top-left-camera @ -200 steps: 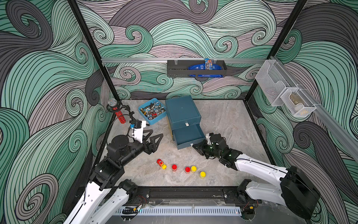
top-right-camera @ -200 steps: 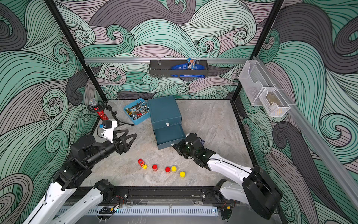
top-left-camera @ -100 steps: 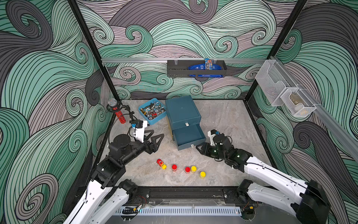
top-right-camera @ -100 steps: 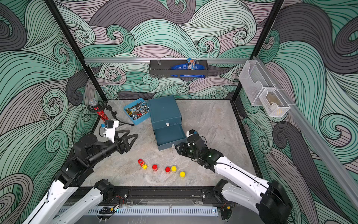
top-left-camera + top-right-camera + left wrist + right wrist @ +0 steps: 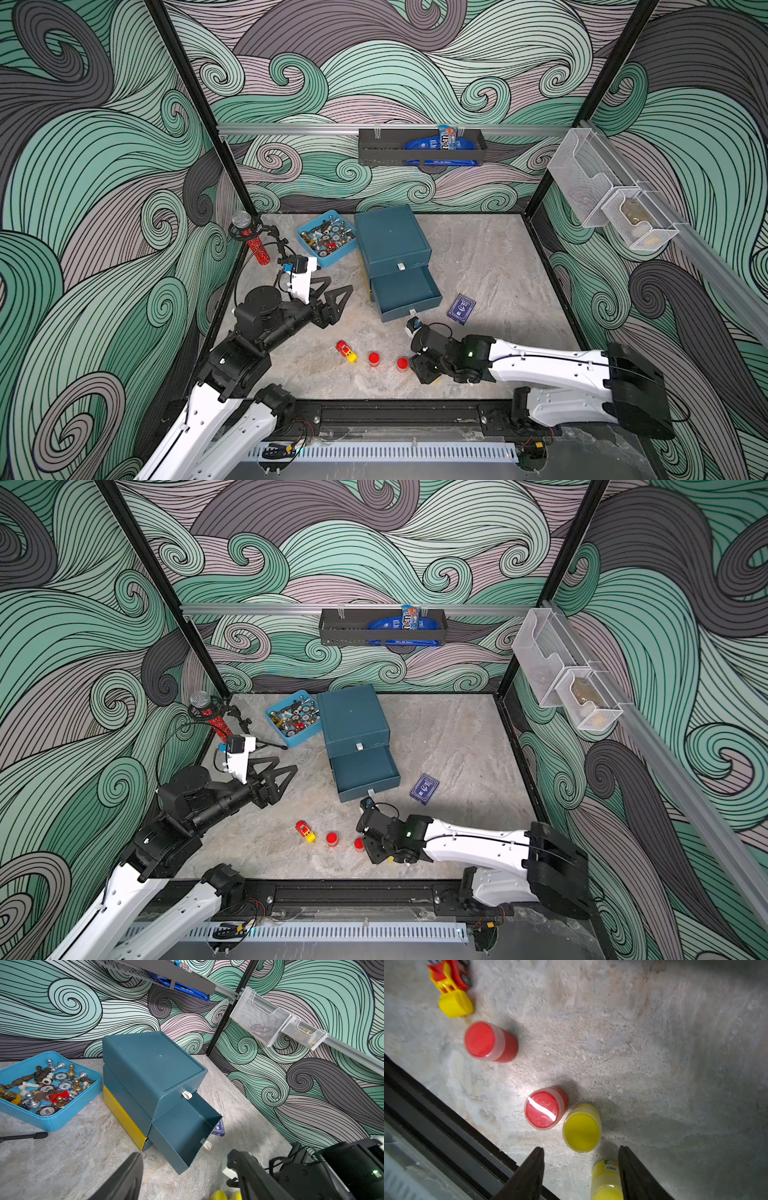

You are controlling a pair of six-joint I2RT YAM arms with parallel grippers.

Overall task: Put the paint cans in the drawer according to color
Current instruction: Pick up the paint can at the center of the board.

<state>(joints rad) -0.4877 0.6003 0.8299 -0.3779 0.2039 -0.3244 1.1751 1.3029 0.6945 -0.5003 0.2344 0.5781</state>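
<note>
Right wrist: gripper (image 5: pixel 581 1148) straddles yellow can (image 5: pixel 607 1180), maybe touching.

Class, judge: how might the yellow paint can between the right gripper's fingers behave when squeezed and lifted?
The yellow paint can looks rigid, so it probably won't crush. Its smooth round wall may slip in the right gripper. Small, so likely light.

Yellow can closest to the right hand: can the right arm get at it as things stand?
Probably yes. The right hand is open, with that yellow can between its fingers, close to one. The second yellow can stands just beyond the tips, apart, so nothing seems to block.
</note>
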